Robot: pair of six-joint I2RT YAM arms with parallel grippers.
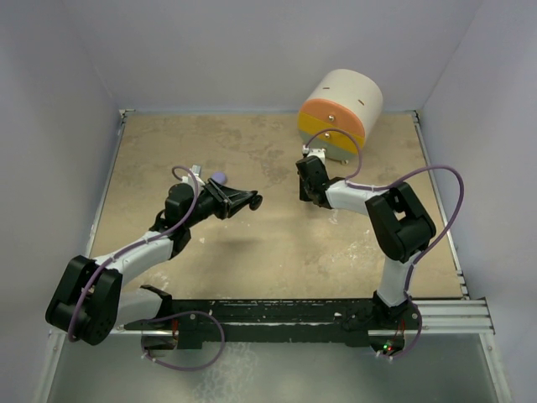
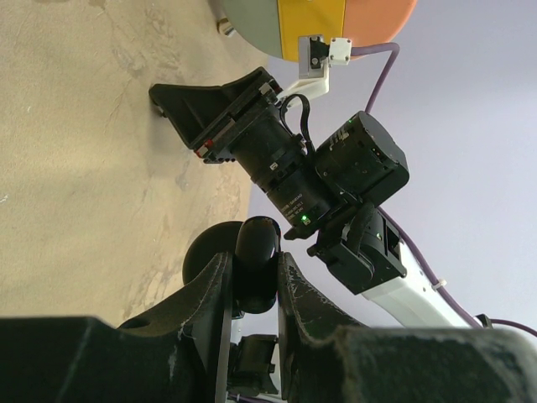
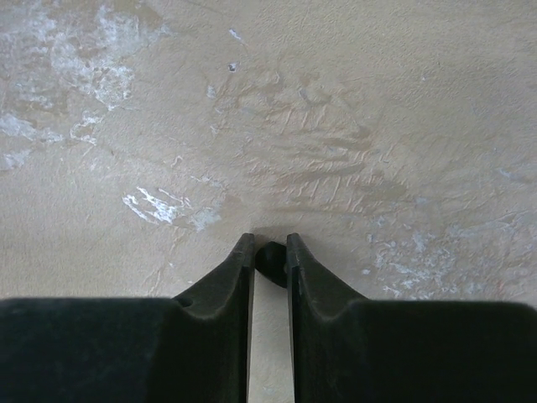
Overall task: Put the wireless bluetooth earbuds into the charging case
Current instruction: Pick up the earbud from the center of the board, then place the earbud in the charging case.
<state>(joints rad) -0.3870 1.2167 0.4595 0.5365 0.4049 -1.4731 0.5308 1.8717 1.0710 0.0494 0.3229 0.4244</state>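
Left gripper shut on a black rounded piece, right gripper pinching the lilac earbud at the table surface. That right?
One thing is off: the right gripper is pinching the black earbud, not a lilac one, as the right wrist view shows. A lilac rounded object lies loose on the table by the left arm. The rest stands: the left gripper is shut on a black rounded piece.

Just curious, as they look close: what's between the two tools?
Only bare table between the left tool and right tool, seen in the top view.
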